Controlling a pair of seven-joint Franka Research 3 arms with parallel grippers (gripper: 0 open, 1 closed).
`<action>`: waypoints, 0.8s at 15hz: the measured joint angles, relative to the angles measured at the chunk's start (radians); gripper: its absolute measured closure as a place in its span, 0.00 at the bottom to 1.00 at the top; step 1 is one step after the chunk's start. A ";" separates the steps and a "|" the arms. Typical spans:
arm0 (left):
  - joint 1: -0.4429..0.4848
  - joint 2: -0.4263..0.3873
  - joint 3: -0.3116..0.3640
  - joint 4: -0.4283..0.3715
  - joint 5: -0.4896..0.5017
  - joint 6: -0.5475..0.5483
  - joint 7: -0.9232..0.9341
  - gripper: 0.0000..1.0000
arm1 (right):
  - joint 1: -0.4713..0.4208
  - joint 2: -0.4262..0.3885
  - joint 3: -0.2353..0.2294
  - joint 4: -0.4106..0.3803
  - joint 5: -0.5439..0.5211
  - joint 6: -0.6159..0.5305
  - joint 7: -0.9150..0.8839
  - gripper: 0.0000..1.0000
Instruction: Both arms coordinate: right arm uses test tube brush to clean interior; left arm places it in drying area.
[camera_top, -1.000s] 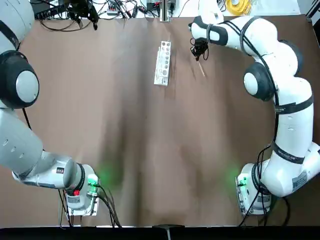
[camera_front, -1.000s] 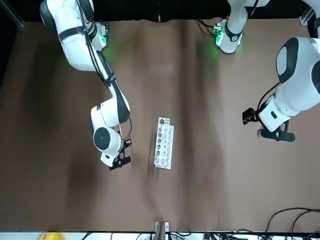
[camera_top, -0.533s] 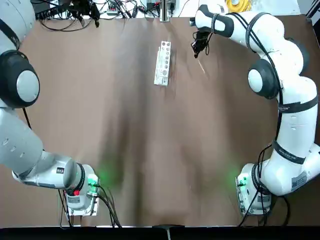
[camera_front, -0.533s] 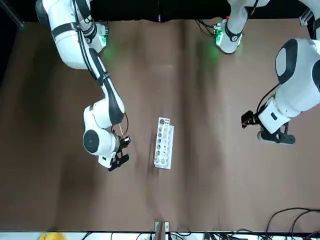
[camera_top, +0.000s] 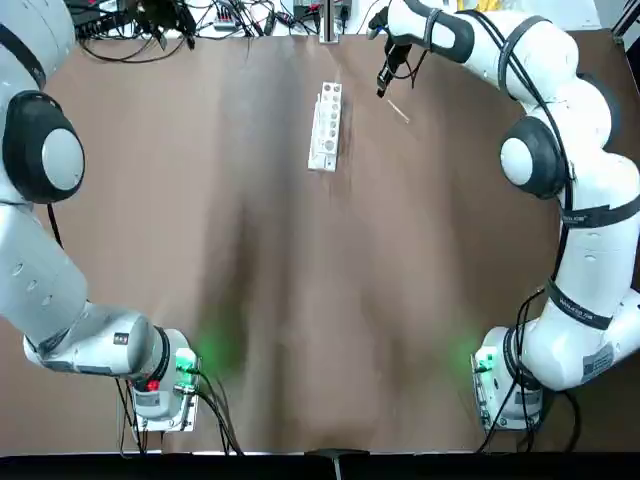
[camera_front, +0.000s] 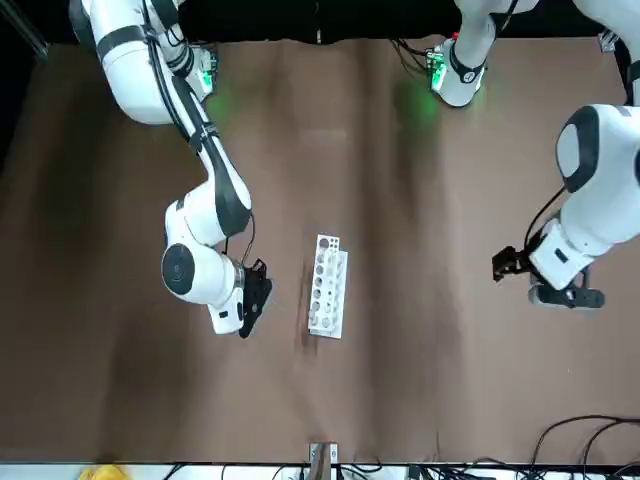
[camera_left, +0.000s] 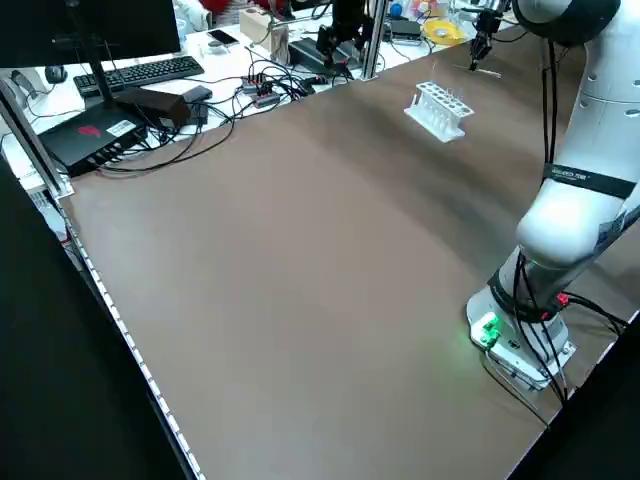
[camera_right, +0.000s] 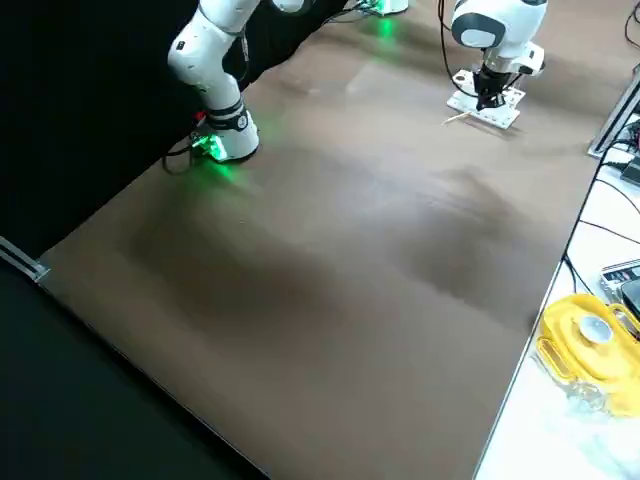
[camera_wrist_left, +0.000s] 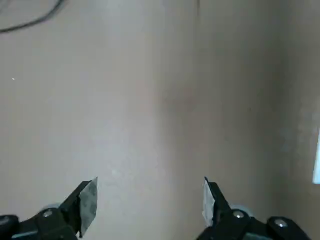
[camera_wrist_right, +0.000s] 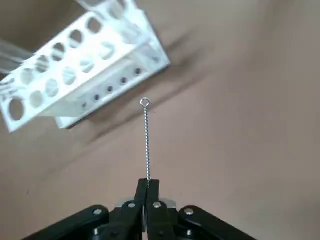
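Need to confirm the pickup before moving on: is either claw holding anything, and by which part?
The right claw pinches the thin twisted-wire test tube brush partway along, its loop end free. The left claw is open and empty.

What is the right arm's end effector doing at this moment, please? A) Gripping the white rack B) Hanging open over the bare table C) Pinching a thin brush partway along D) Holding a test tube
C: in the right wrist view, the right end effector is shut on the brush, whose wire loop end points toward the white rack.
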 joint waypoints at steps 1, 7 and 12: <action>0.011 -0.002 0.000 0.019 0.000 0.000 0.000 0.00 | -0.034 0.000 0.043 0.000 0.000 0.000 -0.053 0.98; 0.020 -0.057 -0.004 0.048 0.000 -0.011 0.000 0.00 | -0.350 0.000 0.370 0.000 0.002 -0.089 -0.436 0.98; 0.024 -0.056 -0.001 0.042 0.000 -0.016 0.000 0.00 | -0.437 0.004 0.413 -0.003 0.164 -0.142 -0.750 0.98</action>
